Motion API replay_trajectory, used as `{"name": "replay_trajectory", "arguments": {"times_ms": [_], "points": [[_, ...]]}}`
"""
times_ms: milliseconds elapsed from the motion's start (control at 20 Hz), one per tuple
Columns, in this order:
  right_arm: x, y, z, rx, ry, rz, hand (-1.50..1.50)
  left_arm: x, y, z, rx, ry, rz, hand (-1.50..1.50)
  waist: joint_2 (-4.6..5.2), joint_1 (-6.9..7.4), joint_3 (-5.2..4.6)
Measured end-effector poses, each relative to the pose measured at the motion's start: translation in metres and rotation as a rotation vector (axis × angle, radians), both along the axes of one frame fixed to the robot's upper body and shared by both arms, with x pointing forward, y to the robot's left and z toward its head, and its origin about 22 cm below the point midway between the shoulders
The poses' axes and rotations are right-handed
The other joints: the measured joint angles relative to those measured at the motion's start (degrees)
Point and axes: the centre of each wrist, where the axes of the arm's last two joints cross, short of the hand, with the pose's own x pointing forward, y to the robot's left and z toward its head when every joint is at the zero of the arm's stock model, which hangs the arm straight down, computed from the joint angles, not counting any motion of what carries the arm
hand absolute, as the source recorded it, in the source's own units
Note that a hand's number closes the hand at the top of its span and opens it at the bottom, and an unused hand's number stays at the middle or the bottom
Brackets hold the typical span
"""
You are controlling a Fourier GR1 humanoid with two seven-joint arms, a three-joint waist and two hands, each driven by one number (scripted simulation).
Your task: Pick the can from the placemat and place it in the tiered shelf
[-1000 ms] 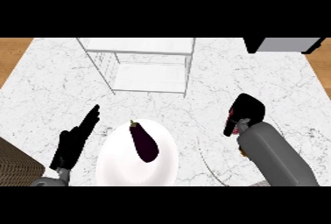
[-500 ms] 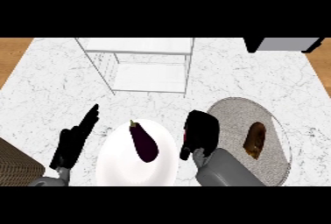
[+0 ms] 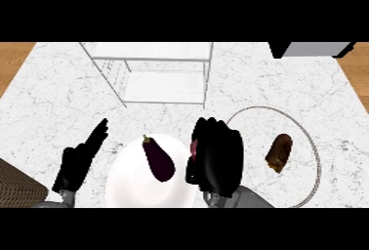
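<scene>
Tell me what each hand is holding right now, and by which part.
The left hand holds nothing; its fingers are straight. The right hand curls round a red can, mostly hidden, so the part gripped cannot be told.

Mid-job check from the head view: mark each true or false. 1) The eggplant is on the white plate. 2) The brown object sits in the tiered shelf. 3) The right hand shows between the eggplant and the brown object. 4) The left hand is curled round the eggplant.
1) True: the eggplant lies on the white plate.
2) False: the brown object lies on the round placemat, well short of the tiered shelf.
3) True: the right hand shows between them.
4) False: the left hand is open, left of the plate, apart from the eggplant.
</scene>
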Motion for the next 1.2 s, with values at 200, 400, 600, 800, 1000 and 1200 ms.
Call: {"name": "replay_trajectory", "arguments": {"times_ms": [200,400,600,800,1000,1200], "points": [[-0.006,-0.003,0.047,0.062,-0.193,-0.003,1.50,-0.001,0.004,0.002,0.006,0.002,0.000,0.00,-0.10,0.21,-0.01],[-0.003,-0.007,0.085,0.112,-0.331,-0.021,1.50,0.000,0.001,-0.003,0.006,-0.002,-0.006,0.00,0.12,0.52,-0.02],[0.018,-0.009,0.110,0.118,-0.384,-0.061,1.50,0.004,0.002,0.000,0.006,-0.005,-0.016,0.00,0.34,1.10,-0.01],[0.046,-0.008,0.136,0.095,-0.417,-0.099,1.50,0.006,-0.003,-0.001,0.006,-0.005,-0.024,0.00,0.51,1.52,-0.02],[0.083,-0.009,0.152,0.071,-0.400,-0.161,1.50,0.006,-0.007,0.000,0.007,-0.017,-0.033,0.00,0.75,2.01,-0.01],[0.118,-0.011,0.166,0.074,-0.368,-0.194,1.50,0.009,-0.013,0.003,0.006,-0.020,-0.041,0.00,0.55,2.34,-0.10]]}}
